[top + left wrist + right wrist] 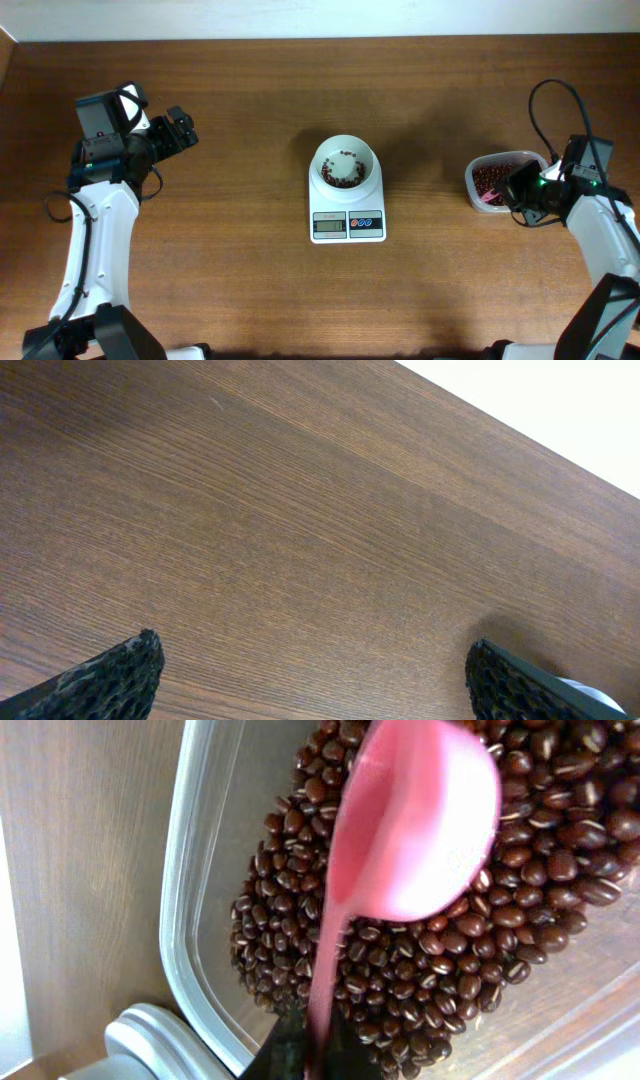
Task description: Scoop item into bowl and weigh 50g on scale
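1. Right gripper (pixel 312 1058): pinched tight on the thin handle of a pink scoop (pixel 415 820).
2. Scoop's round cup out ahead of the fingers, over the beans (pixel 560 850) in a clear tub (pixel 190 900); resting on them or just above, cannot tell.
3. Beans heaped dark red-brown across most of the tub's floor.
4. Tub near the right edge of the table (pixel 240 290), well apart from the scale (pixel 347 226).
5. Left gripper (pixel 310 680): fingers (pixel 110 680) spread wide, clasping nothing, above bare wood on the far left side.
6. Scale at the middle of the table, with the white bowl (pixel 369 152) sitting on its platform.
7. A small patch of beans in the bottom of the bowl; display too small to read.
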Available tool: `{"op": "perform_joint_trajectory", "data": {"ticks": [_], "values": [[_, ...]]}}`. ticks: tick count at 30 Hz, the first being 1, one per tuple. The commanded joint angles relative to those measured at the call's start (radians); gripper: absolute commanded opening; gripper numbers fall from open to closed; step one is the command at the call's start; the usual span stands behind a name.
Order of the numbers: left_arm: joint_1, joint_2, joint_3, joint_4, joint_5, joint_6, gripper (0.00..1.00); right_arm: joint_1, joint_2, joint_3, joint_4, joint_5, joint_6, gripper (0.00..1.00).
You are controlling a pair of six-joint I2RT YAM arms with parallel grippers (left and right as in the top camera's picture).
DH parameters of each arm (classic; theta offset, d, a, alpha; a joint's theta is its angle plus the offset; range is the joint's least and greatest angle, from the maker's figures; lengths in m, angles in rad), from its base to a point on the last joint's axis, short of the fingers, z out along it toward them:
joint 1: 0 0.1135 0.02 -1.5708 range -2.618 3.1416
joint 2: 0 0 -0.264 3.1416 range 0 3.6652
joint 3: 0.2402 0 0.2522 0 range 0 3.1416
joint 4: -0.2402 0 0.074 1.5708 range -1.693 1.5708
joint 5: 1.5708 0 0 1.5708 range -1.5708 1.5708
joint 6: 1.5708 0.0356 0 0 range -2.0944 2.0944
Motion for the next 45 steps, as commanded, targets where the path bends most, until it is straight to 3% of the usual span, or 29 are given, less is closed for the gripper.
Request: {"op": "perform_joint_trajectory", "data": {"ticks": [1, 6, 9, 18, 21, 23, 25, 27, 34, 36, 45], "values": [[0.003, 0.003, 0.014, 0.002, -0.008, -0.01, 0.99, -0.001, -0.017, -0.009, 0.0, -0.005, -0.005, 0.04], [0.003, 0.003, 0.014, 0.002, -0.008, -0.01, 0.99, -0.001, -0.018, -0.008, -0.064, -0.011, -0.005, 0.07], [0.003, 0.003, 0.014, 0.002, -0.008, -0.01, 0.99, -0.001, -0.019, 0.029, -0.117, -0.058, -0.096, 0.07], [0.003, 0.003, 0.014, 0.002, -0.008, -0.01, 0.99, -0.001, -0.019, 0.314, -0.532, -0.042, -0.314, 0.04], [0.003, 0.003, 0.014, 0.002, -0.008, -0.01, 0.99, -0.001, -0.019, 0.414, -0.71, 0.072, -0.42, 0.04], [0.003, 0.003, 0.014, 0.002, -0.008, -0.01, 0.99, -0.001, -0.019, 0.513, -0.822, 0.14, -0.542, 0.04], [0.003, 0.003, 0.014, 0.002, -0.008, -0.01, 0.99, -0.001, -0.019, 0.632, -0.904, 0.142, -0.767, 0.04], [0.003, 0.003, 0.014, 0.002, -0.008, -0.01, 0.99, -0.001, -0.018, 0.724, -0.913, 0.165, -0.816, 0.04], [0.004, 0.003, 0.014, 0.002, -0.008, -0.01, 0.99, 0.014, 0.063, 0.755, -1.078, 0.394, -1.244, 0.04], [0.003, 0.003, 0.014, 0.002, -0.008, -0.01, 0.99, 0.056, 0.122, 0.755, -1.109, 0.548, -1.255, 0.04], [0.003, 0.003, 0.014, 0.002, -0.008, -0.01, 0.99, 0.272, 0.354, 0.755, -1.028, 0.86, -1.262, 0.04]]}}
